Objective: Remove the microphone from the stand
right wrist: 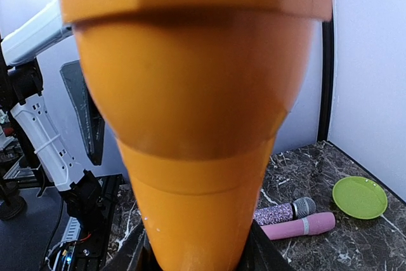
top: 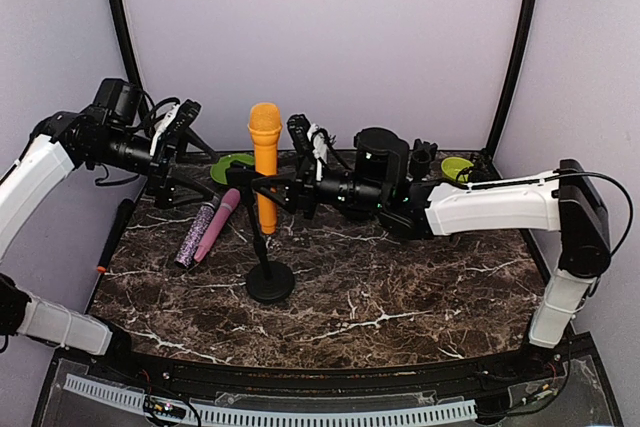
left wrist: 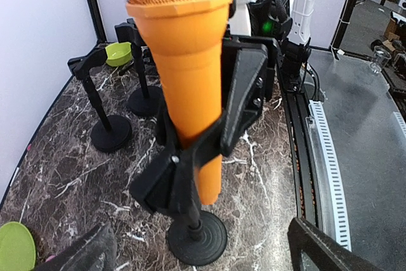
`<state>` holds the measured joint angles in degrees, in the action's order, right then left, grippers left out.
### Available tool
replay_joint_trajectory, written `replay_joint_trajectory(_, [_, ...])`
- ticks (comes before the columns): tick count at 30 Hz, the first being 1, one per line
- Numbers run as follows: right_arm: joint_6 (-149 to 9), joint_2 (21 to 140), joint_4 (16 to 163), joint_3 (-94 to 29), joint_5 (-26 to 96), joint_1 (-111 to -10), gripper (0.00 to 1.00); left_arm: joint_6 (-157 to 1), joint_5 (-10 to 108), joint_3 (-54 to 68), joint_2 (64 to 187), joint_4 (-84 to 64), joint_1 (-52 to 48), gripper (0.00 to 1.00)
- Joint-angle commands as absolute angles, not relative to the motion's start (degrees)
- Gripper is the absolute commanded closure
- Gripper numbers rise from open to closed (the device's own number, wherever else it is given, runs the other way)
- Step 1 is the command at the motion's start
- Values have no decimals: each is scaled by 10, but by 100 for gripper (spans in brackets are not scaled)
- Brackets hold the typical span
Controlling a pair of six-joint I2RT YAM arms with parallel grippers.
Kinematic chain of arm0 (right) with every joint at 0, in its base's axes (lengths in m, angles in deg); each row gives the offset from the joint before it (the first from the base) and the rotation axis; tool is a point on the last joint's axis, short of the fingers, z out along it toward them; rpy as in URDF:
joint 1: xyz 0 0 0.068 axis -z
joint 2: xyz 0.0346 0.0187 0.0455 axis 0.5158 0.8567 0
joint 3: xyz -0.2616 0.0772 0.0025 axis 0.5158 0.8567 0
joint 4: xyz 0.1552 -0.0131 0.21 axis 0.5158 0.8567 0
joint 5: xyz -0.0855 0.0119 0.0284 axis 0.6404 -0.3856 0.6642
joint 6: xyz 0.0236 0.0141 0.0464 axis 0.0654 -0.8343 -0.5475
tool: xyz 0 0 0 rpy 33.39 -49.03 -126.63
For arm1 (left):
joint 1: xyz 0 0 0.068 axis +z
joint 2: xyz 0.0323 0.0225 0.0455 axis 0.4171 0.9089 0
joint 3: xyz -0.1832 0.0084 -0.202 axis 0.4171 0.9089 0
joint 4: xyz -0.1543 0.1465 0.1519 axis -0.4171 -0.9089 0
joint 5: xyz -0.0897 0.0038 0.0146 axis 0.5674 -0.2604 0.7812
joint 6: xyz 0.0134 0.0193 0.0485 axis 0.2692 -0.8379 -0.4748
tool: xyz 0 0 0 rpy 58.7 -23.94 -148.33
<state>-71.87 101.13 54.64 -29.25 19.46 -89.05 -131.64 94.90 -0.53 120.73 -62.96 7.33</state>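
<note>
An orange microphone [top: 265,159] stands upright in the black clip [left wrist: 170,179] of a stand with a round base [top: 270,282]. Its lower end pokes out below the clip. My right gripper [top: 270,190] reaches in from the right and is shut on the microphone's body just above the clip. In the right wrist view the microphone [right wrist: 196,125] fills the frame, with my right gripper [right wrist: 198,255] round it at the bottom edge. My left gripper [top: 182,142] hangs at the back left, open and empty. Its fingers [left wrist: 320,249] frame the stand base [left wrist: 196,238] from a distance.
A pink microphone [top: 218,224] and a glittery purple one [top: 197,234] lie left of the stand. Green dishes sit at the back left [top: 232,165] and back right [top: 457,167]. Two more stands [left wrist: 111,132] stand behind. A black microphone [top: 110,237] lies at the left edge.
</note>
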Motion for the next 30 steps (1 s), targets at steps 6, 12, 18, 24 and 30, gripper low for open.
replay_joint_trajectory(6, [-732, 976, 578, -301, 184, -902, 37, -1373, 1009, -86, 1289, -667, 42, 19])
replay_joint_trajectory(12, [-718, 949, 589, -299, 183, -900, 36, -1395, 989, -87, 1296, -677, 8, 33])
replay_joint_trajectory(18, [-726, 924, 599, -292, 186, -890, 38, -1393, 976, -87, 1304, -666, -10, 39])
replay_joint_trajectory(24, [-730, 917, 611, -292, 176, -881, 52, -1383, 969, -84, 1305, -640, -12, 43])
replay_joint_trajectory(30, [-733, 941, 649, -333, 153, -879, 72, -1389, 962, -84, 1310, -632, -18, 30])
